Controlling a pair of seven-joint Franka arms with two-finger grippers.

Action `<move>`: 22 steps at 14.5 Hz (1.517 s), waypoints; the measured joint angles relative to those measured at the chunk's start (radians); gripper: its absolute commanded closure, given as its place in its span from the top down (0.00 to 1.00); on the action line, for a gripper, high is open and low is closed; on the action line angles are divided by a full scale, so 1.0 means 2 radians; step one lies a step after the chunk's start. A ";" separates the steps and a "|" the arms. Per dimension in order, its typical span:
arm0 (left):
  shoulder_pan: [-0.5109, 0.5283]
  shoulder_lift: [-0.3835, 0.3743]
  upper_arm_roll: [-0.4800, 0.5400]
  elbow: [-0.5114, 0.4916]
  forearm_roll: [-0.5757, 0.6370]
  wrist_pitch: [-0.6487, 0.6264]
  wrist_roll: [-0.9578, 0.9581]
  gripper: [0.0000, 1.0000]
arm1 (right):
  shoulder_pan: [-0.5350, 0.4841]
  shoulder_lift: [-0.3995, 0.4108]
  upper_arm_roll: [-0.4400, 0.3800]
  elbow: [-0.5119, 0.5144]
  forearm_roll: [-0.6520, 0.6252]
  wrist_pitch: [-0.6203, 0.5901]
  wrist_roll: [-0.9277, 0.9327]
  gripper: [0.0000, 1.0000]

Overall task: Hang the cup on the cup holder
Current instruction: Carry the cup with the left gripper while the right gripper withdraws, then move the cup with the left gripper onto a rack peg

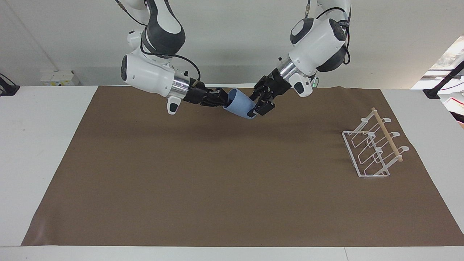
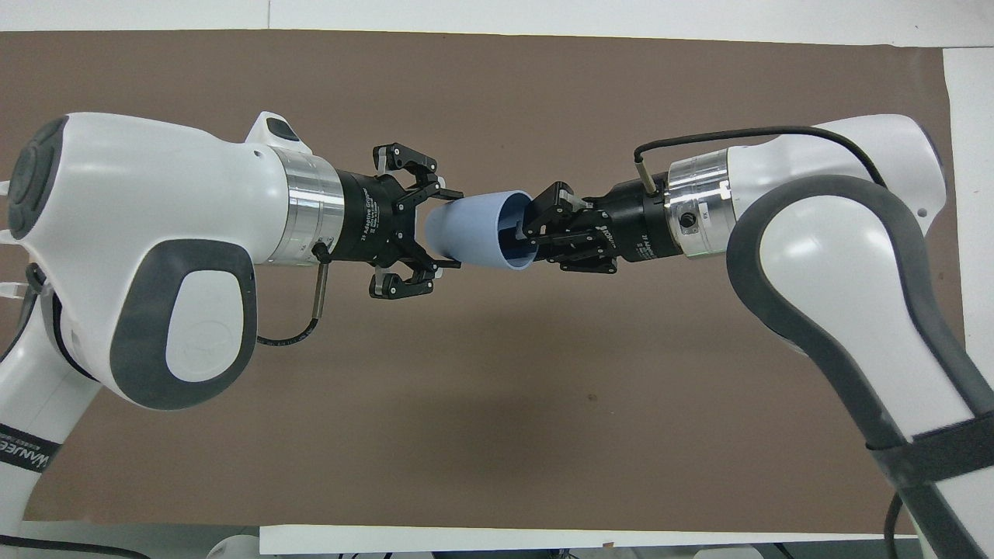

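The light blue cup [image 1: 241, 106] lies on its side in the air between both grippers, over the part of the brown mat nearest the robots. My left gripper [image 1: 256, 106] is shut on its tapered base, a finger on each side; the overhead view [image 2: 449, 230] shows this too. My right gripper [image 1: 224, 99] is at the cup's open mouth [image 2: 509, 233], with one finger inside the rim and one outside, slightly spread [image 2: 534, 227]. The white wire cup holder [image 1: 375, 148], with its wooden dowel, stands on the mat toward the left arm's end, out of the overhead view.
A brown mat [image 1: 217, 181] covers most of the white table [image 1: 47, 145]. Both arms reach toward each other across the strip of mat closest to the robots.
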 measured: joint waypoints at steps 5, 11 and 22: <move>0.013 0.001 0.005 0.000 0.014 -0.011 -0.012 0.00 | -0.065 -0.022 -0.003 0.011 -0.108 -0.011 -0.001 1.00; 0.047 0.002 0.008 0.022 0.262 -0.133 -0.014 0.00 | -0.134 -0.062 -0.005 0.053 -0.353 -0.106 -0.013 1.00; 0.044 0.042 0.007 0.022 0.793 -0.304 -0.018 0.00 | -0.132 -0.037 0.003 0.217 -0.600 -0.295 -0.122 1.00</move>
